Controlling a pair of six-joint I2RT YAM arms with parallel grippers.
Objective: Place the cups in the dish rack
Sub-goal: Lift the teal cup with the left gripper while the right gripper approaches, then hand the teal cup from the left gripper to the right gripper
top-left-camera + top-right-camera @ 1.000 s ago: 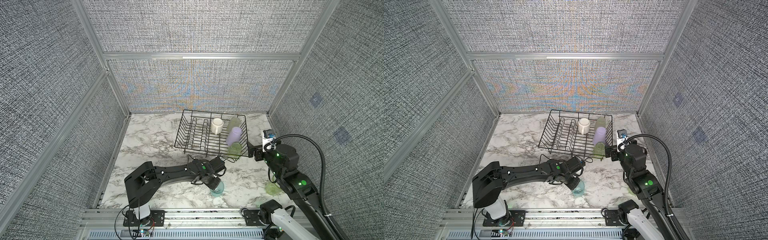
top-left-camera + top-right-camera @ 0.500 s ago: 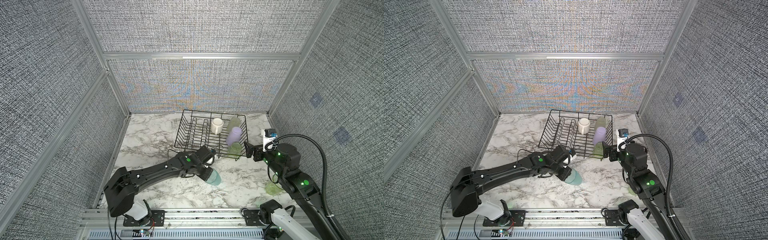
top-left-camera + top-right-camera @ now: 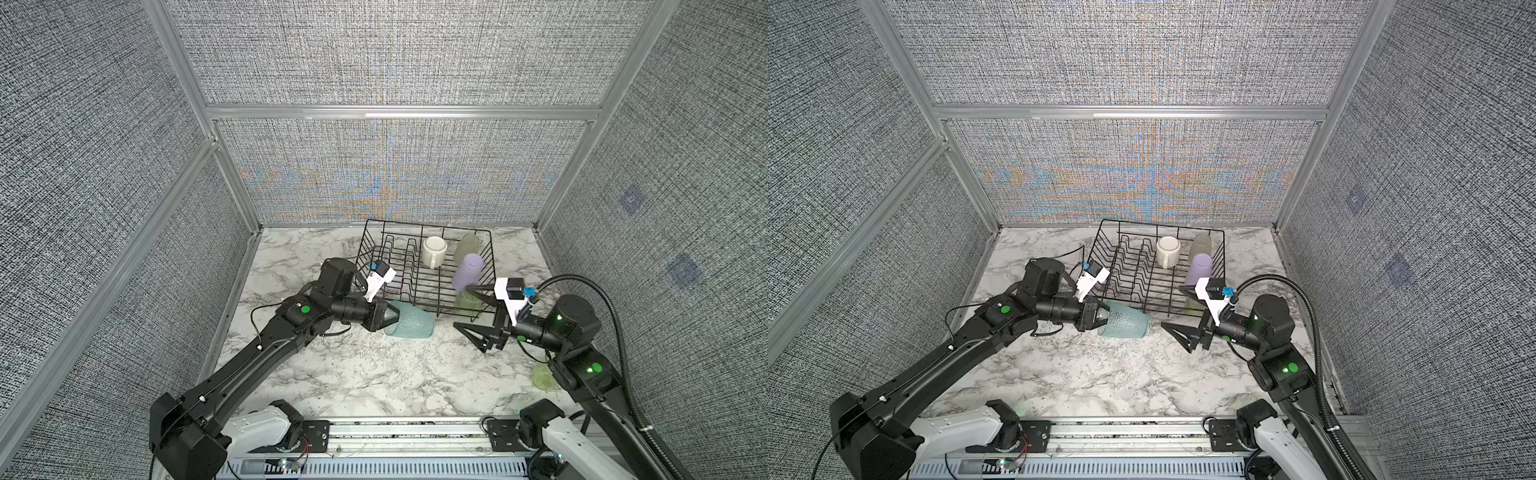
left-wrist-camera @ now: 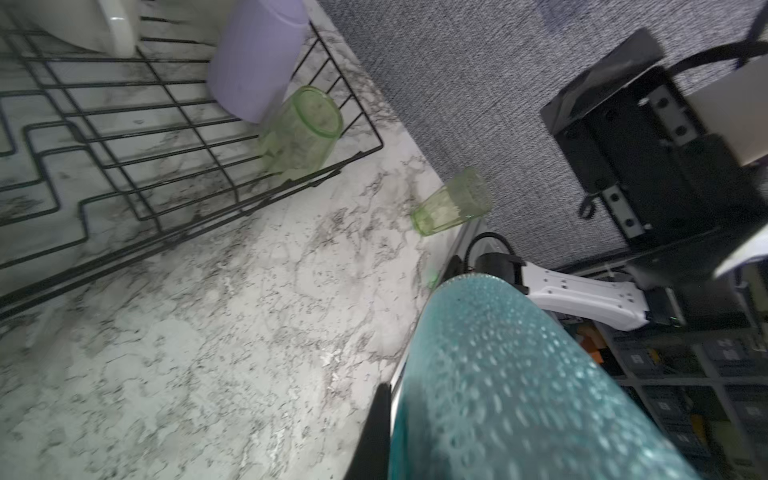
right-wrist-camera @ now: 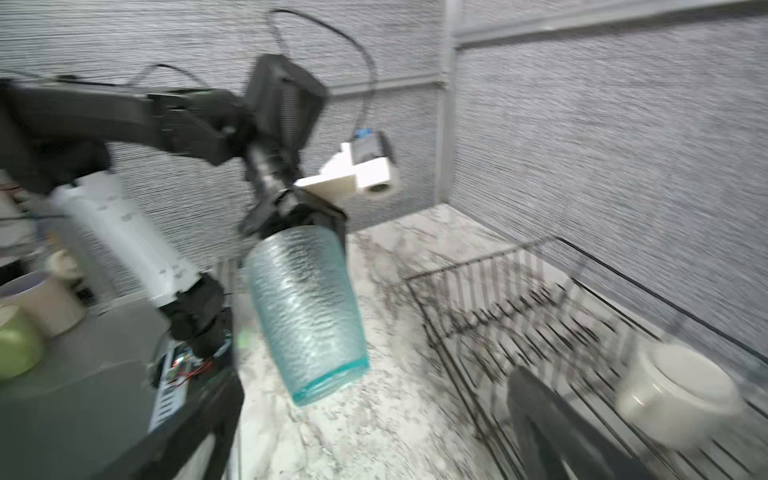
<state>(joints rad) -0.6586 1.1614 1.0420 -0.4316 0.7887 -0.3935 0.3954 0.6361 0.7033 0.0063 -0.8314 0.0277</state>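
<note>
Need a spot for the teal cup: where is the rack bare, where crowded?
Bare: the rack's left part in both top views, from its left wall to the mug. Crowded: along its right wall, two green cups and the lavender cup.

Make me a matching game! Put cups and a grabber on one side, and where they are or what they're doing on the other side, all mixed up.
1. teal cup
2. lavender cup
3. green cup beside the right arm
4. right gripper

A. open, holding nothing
B. inside the dish rack
C. gripped by the left gripper
D. on the table, outside the dish rack

Pairs: 1-C, 2-B, 3-D, 4-A
</note>
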